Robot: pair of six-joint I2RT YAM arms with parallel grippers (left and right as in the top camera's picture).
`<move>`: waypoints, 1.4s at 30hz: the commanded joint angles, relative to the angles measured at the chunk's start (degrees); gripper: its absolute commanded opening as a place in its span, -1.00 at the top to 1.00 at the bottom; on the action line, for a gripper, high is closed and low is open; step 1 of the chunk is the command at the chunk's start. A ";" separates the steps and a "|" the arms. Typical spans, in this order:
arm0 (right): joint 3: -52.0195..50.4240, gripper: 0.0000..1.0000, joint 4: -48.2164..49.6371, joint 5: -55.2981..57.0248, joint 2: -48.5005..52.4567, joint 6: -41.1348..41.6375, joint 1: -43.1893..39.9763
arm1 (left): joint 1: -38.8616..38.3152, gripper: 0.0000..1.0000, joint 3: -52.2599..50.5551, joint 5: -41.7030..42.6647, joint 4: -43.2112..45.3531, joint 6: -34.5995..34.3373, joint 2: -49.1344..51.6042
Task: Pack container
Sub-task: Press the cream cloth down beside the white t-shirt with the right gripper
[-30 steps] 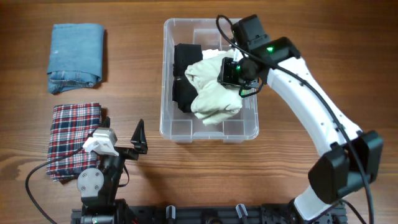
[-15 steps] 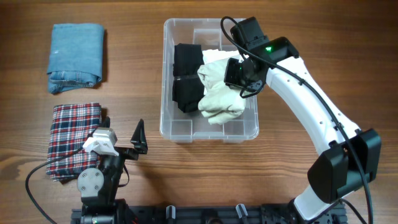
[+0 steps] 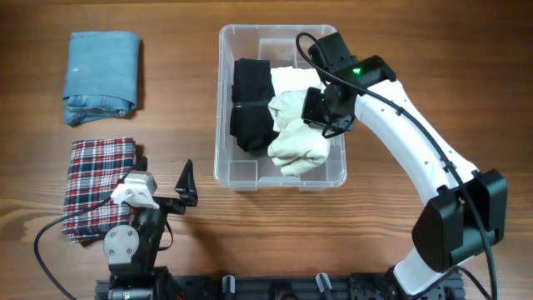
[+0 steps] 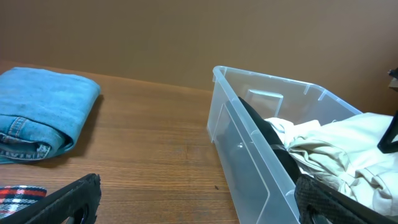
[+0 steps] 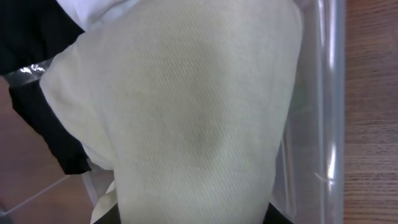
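The clear plastic container (image 3: 223, 100) stands at the table's middle back; it also shows in the left wrist view (image 4: 249, 155). A folded black garment (image 3: 248, 104) lies in its left half. My right gripper (image 3: 321, 110) is down inside the right half, shut on a cream garment (image 3: 296, 142) that bunches against the black one and the right wall. The cream cloth (image 5: 186, 112) fills the right wrist view. My left gripper (image 3: 185, 187) is open and empty, well above the table at the front left, its fingers (image 4: 199, 208) spread wide.
Folded blue jeans (image 3: 102, 75) lie at the back left, also in the left wrist view (image 4: 37, 118). A folded red-and-blue plaid shirt (image 3: 96, 183) lies at the front left beside the left arm's base.
My right gripper has moved the cream garment rightward and lower into the container's right half, uncovering more of the black garment. The left arm has not moved.
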 commanded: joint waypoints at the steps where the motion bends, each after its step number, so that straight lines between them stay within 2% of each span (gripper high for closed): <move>1: -0.22 0.68 -0.57 -5.01 -0.28 -2.69 0.50 | 0.37 -0.99 -0.26 -0.57 -0.22 1.09 -0.09; 4: -0.22 0.48 -1.07 -3.63 -0.28 -2.69 0.50 | 0.37 -0.99 -0.26 -0.57 -0.22 1.09 -0.09; 5: -0.22 0.28 -1.05 -2.51 -0.28 -2.64 0.50 | 0.37 -1.00 -0.26 -0.57 -0.22 1.09 -0.09; 6: -0.20 0.17 -1.05 -1.38 -0.28 -2.67 0.50 | 0.37 -1.00 -0.26 -0.57 -0.22 1.11 -0.09; 11: 0.48 -0.25 -2.14 3.17 -0.33 -2.64 0.46 | 0.37 -1.00 -0.26 -0.57 -0.22 1.11 -0.09; 13: 2.03 -0.53 -3.61 5.31 -0.46 -2.67 0.46 | 0.37 -0.99 -0.26 -0.57 -0.22 1.09 -0.09; 15: 4.04 -0.61 -5.38 7.30 -0.70 -2.71 0.46 | 0.37 -1.00 -0.26 -0.57 -0.22 1.11 -0.09; 21: 11.82 -0.64 -10.36 9.40 -1.81 -5.73 0.50 | 0.37 -0.99 -0.26 -0.57 -0.22 1.09 -0.09; 25: 12.74 -0.56 -10.95 8.55 -1.92 -6.91 0.50 | 0.37 -1.00 -0.26 -0.57 -0.22 1.11 -0.09; 27: 12.48 -0.35 -10.58 7.76 -1.53 -7.19 0.52 | 0.37 -0.99 -0.26 -0.57 -0.22 1.09 -0.09; 30: 11.06 0.26 -8.26 7.50 -1.40 -7.72 1.09 | 0.37 -1.00 -0.26 -0.57 -0.22 1.09 -0.09; 31: 10.43 0.41 -7.17 7.50 -1.40 -8.09 1.38 | 0.37 -1.00 -0.26 -0.57 -0.22 1.09 -0.09; 33: 9.42 0.57 -5.64 7.58 -1.38 -8.55 2.16 | 0.37 -1.00 -0.26 -0.57 -0.22 1.09 -0.09; 38: 6.40 0.79 -3.85 11.89 -1.36 -6.14 3.63 | 0.37 -0.99 -0.26 -0.57 -0.22 1.11 -0.09; 42: 1.81 0.81 -0.85 13.73 -1.36 -5.01 3.67 | 0.37 -0.99 -0.26 -0.57 -0.22 1.09 -0.09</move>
